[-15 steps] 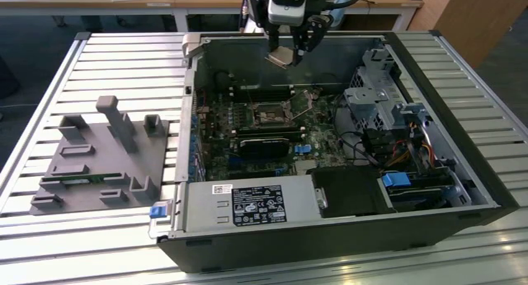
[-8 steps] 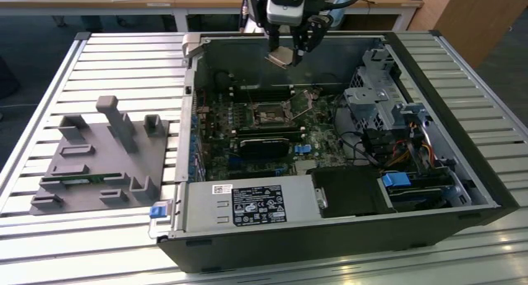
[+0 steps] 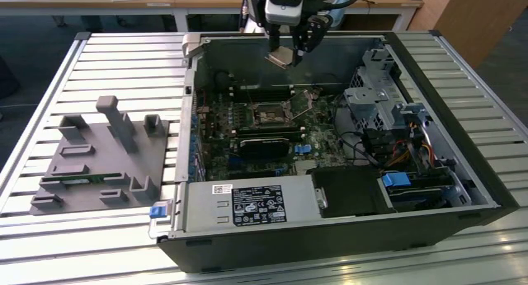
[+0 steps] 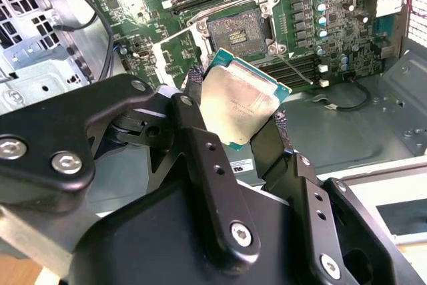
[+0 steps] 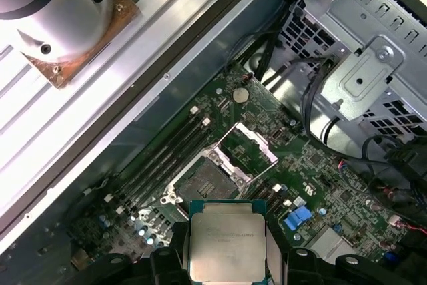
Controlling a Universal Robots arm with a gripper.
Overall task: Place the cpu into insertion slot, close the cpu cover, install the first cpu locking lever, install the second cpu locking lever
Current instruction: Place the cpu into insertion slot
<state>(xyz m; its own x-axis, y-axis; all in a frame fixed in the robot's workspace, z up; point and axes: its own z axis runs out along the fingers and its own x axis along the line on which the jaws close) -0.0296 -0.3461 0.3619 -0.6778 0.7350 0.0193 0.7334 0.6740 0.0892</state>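
The cpu (image 4: 240,101) is showing a pale beige-silver metal face, thin and square, with a blue-green board edge peeking out around it. It is hanging tilted in the air above the insertion slot (image 4: 237,31), well apart from it. The gripper (image 3: 290,50) is reaching down into the black computer case (image 3: 330,238) over the slot, its two matte black fingers (image 4: 200,138) clamping the chip by opposite edges. The slot is showing a dark centre inside a silver rim on the green motherboard (image 3: 216,158). Just beside the slot, the cpu cover (image 5: 256,142), a thin silver frame, is standing swung open.
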